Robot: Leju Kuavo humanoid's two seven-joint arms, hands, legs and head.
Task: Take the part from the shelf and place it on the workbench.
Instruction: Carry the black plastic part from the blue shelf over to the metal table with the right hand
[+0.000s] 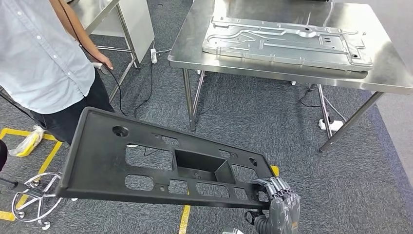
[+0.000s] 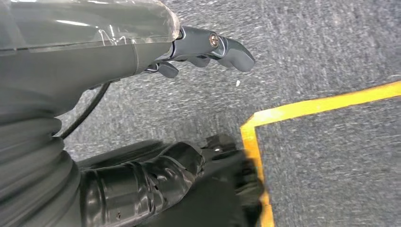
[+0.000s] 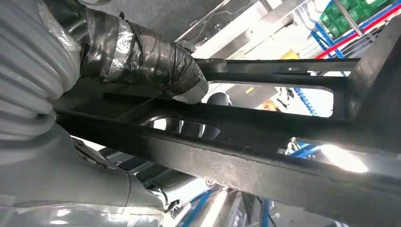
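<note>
The part [image 1: 160, 161], a big black panel full of cut-outs, is up in the air over the carpet [image 1: 253, 122], tilted, its far end toward the person [image 1: 44, 58] at the left. The right hand [image 1: 280, 200] has it by the near corner, fingers wrapped over the edge, and the right wrist view shows the thumb [image 3: 142, 61] pressed on one side of a bar of the panel with dark fingers coming through an opening on the other, so it's a firm clasp on that one corner. The left hand [image 2: 203, 49] hangs over the carpet by a yellow floor line [image 2: 307, 106]; its fingers look loosely curled with nothing in them, though much of the hand is hidden behind its cover, so I can't say how far open it is.

Ahead stands the workbench [image 1: 394, 63], steel, well apart from the panel, with a metal plate [image 1: 287, 41] already lying across much of its top.

So the part is picked up and the carry is on. Next comes the approach to the bench, then lifting the long panel level over the edge and setting it down. Held at one corner, it may sag or swing, so slow and steady.
</note>
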